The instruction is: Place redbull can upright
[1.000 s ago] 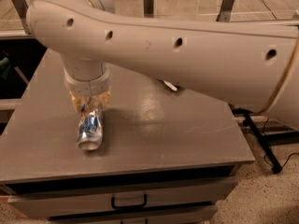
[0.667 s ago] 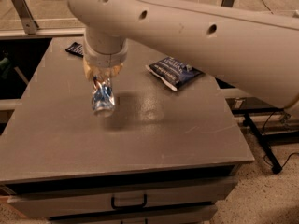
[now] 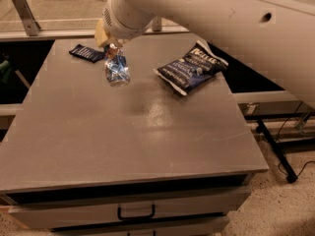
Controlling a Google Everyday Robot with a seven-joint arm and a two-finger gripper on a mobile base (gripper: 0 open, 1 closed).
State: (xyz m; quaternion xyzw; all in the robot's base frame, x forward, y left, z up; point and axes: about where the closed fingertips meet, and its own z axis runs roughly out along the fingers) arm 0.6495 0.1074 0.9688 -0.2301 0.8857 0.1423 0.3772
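Over the grey worktop (image 3: 147, 146), toward its far-left corner, the gripper (image 3: 112, 47) has its jaws clamped on the redbull can (image 3: 117, 70), which hangs nearly vertical; 1 snack bag (image 3: 192, 67) lies toward the far-right corner.

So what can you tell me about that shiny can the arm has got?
The redbull can is slim, shiny metal, silver and blue. It hangs roughly upright, slightly tilted, its upper end pinched by the gripper over the far left part of the grey table. Only the gripper visibly touches it; its lower end is clear of the table.
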